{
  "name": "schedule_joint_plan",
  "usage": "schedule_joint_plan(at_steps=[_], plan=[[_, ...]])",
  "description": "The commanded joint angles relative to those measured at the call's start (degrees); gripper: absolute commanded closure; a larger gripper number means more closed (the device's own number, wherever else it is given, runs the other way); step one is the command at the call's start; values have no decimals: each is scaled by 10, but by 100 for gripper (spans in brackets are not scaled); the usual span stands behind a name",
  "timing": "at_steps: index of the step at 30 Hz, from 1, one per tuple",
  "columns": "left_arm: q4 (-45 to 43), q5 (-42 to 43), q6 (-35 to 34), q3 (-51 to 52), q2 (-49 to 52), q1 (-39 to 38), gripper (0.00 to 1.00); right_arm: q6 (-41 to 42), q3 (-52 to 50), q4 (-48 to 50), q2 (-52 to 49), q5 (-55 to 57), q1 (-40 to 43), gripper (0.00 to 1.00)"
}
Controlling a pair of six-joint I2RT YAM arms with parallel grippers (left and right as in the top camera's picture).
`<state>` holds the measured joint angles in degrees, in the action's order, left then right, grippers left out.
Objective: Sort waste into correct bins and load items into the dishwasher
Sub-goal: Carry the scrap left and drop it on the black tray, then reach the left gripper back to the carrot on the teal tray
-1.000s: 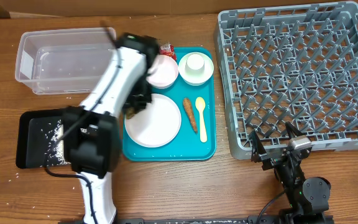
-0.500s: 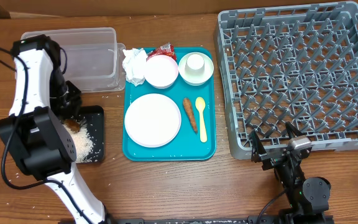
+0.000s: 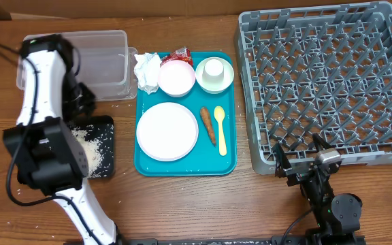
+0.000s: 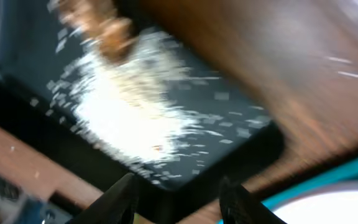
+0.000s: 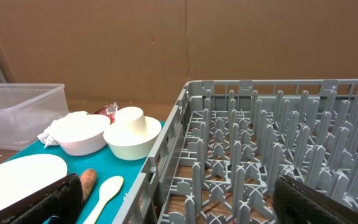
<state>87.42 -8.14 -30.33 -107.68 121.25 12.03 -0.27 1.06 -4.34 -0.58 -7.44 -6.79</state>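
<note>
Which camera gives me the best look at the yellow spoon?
Overhead: the whole spoon lies unobstructed on the teal tray. Right wrist catches only part of it, low in frame. Left wrist doesn't show it.

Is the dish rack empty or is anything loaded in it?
Empty. The grey dish rack shows only bare pegs; the white plate and yellow spoon lie on the teal tray.

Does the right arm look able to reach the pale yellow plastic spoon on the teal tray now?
Probably yes. The pale yellow plastic spoon lies uncovered at the teal tray's right side, facing the open right tool. Only the grey plastic rack's front corner stands near the path.
</note>
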Motion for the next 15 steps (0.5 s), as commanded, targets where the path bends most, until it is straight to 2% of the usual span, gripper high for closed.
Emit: schedule_joint_plan(at_steps=[1, 8, 12, 14, 15], plan=[[-23, 21, 42, -35, -53, -86, 52, -4, -6, 2, 4, 3, -1, 0], [-115, 79, 43, -35, -50, -276, 43, -4, -6, 2, 4, 3, -1, 0], [-134, 81, -16, -33, -43, -353, 42, -4, -6, 2, 4, 3, -1, 0], [-140, 82, -36, -31, -39, -386, 32, -4, -6, 2, 4, 4, -1, 0], [-142, 82, -40, -31, -37, -393, 31, -4, -6, 2, 4, 3, -1, 0]])
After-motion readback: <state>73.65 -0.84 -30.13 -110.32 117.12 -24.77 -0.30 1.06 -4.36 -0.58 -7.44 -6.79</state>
